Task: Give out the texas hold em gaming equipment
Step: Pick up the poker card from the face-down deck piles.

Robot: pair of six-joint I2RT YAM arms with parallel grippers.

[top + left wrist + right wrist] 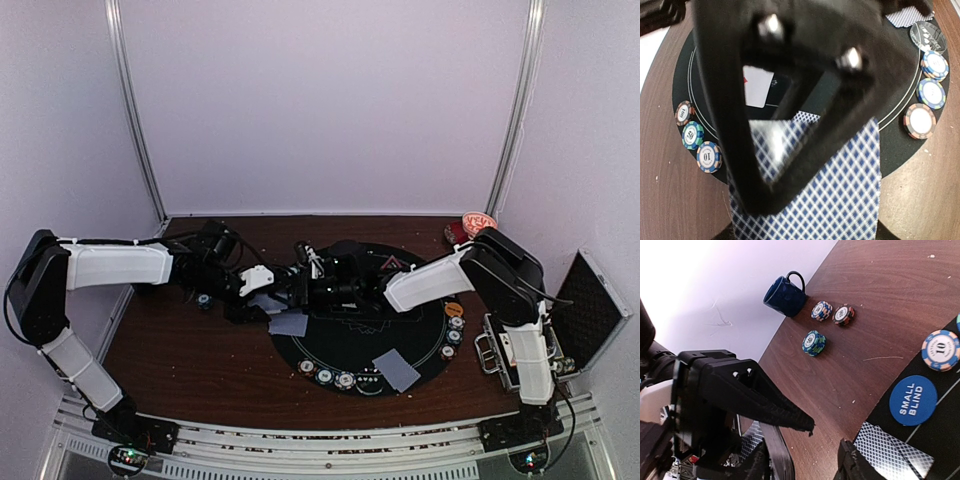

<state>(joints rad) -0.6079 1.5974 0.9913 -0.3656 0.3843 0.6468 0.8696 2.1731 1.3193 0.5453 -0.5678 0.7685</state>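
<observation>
My left gripper (pixel 266 295) holds a stack of blue-diamond-backed playing cards (pixel 840 200) by its side edges, above the left rim of the black mat (pixel 420 300). My right gripper (pixel 306 286) is open right against it. One right finger (pixel 720 125) lies over the stack's back. The right fingertips (pixel 847 462) straddle bare wood. Single cards lie on the mat (pixel 288 323) (pixel 397 370) (pixel 895 455). Striped chips (pixel 325 376) (pixel 453 337) sit on the rim. A blue SMALL BLIND disc (pixel 913 400), an orange disc (pixel 453 309) and a red triangle (pixel 392 263) are on the mat.
A blue mug (pixel 785 295) stands by the left wall with three chip stacks (pixel 813 342) on the wood near it. A red-patterned cup (pixel 478 223) is at the back right. An open metal case (pixel 590 305) stands at the right edge.
</observation>
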